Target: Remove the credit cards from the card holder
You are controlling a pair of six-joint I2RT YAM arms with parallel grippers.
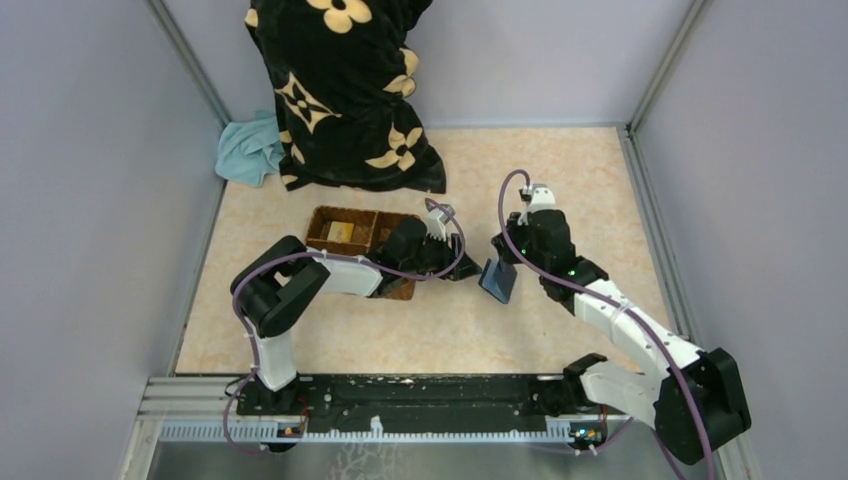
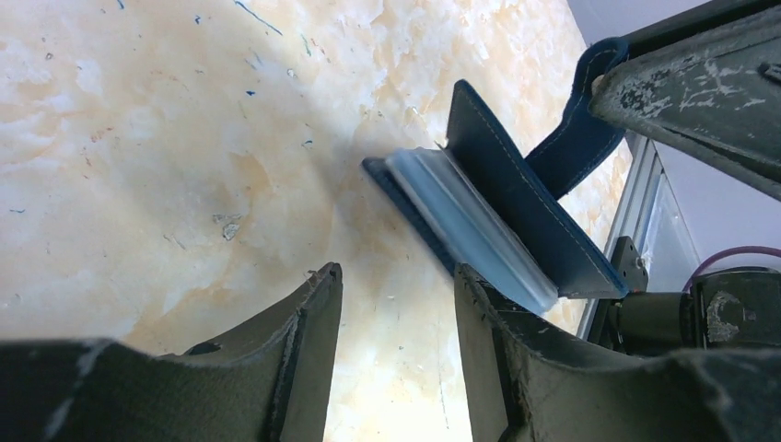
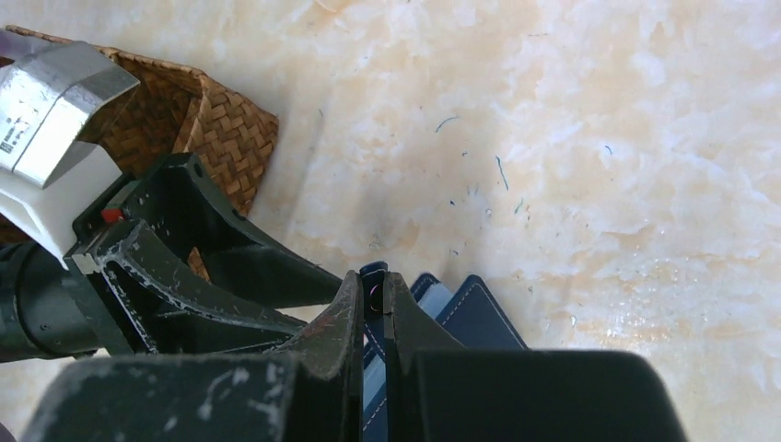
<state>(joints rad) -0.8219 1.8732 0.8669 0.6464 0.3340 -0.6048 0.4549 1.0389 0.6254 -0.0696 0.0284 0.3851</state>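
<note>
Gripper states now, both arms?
Left gripper: open, empty.
Right gripper: closed on the holder.

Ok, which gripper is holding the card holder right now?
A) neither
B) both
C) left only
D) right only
D: the right gripper is pinched shut on the card holder, while the left gripper stands open next to it, with only the table showing between its jaws.
</note>
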